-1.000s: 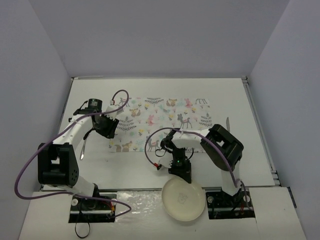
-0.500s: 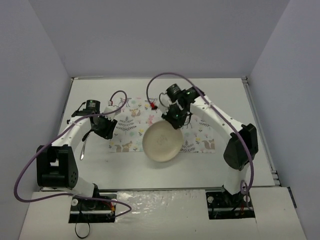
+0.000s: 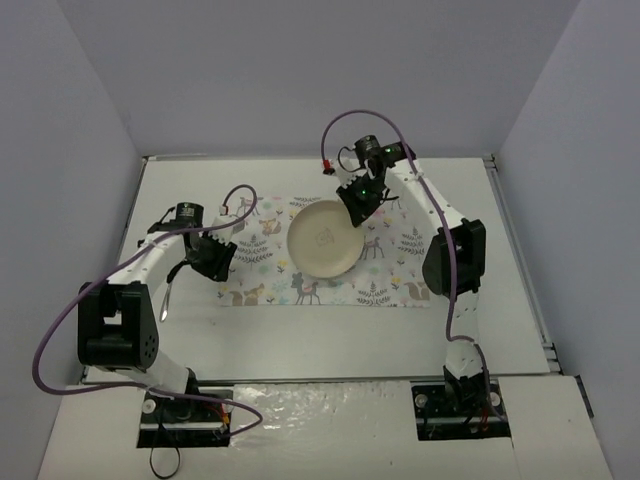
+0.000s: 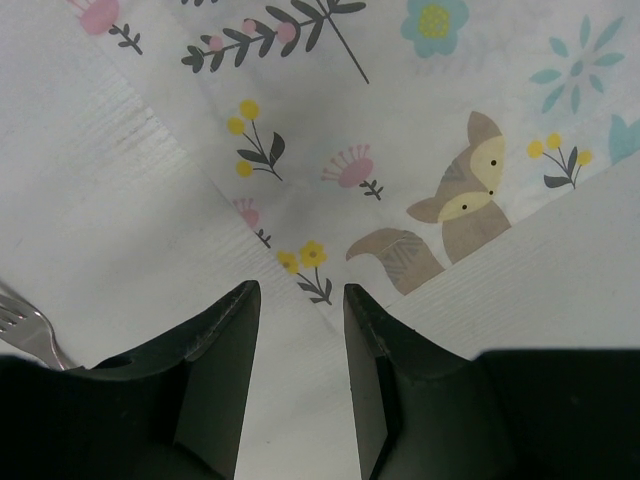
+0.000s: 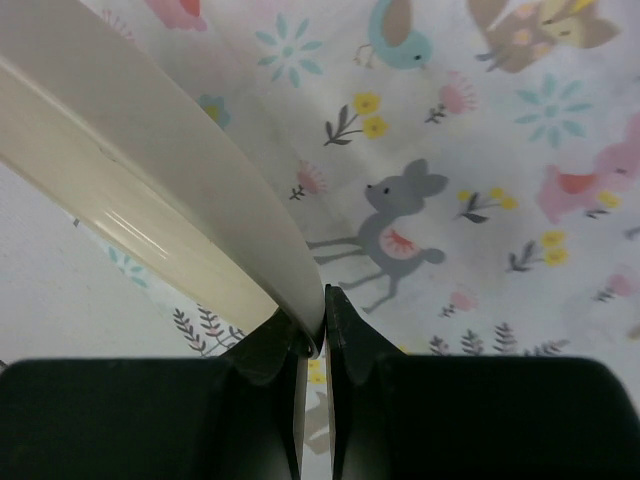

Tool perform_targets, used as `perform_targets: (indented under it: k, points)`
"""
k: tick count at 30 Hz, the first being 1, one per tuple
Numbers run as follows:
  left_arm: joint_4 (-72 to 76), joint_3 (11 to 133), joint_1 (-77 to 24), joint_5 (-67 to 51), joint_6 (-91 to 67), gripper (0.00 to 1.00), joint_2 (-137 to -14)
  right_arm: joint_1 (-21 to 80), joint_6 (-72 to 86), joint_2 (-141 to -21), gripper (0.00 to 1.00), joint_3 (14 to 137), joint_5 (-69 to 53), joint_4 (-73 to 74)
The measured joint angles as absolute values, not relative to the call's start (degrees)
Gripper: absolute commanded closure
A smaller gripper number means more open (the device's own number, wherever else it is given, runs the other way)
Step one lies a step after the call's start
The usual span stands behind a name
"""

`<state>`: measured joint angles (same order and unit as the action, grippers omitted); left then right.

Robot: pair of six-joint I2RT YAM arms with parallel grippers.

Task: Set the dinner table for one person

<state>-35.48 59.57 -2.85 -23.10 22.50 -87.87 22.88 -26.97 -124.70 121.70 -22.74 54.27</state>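
Note:
A cream round plate hangs tilted over the animal-print placemat, which lies in the middle of the white dinner table. My right gripper is shut on the plate's far right rim; in the right wrist view the rim sits pinched between the fingers of the gripper. Low over the placemat's left edge, my left gripper is open, and the left wrist view shows only cloth between its fingertips. A fork lies on the table left of that gripper.
Pale grey-lilac panels wall the table on the left, back and right. The right arm's elbow stands over the placemat's right end. The fork's tines show at the lower left of the left wrist view, close to the left finger.
The right arm has carried the plate from the table's near edge up and back, and now holds it over the placemat. The left arm has barely moved.

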Motion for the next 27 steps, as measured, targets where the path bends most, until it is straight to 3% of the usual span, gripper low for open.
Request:
perform_targets:
  k: [27]
  points:
    - [-33.9,60.9,-2.9,-24.1,24.1,0.64,-91.3,24.0,-25.0,-138.6,1.0,129.7,-24.2,57.5]
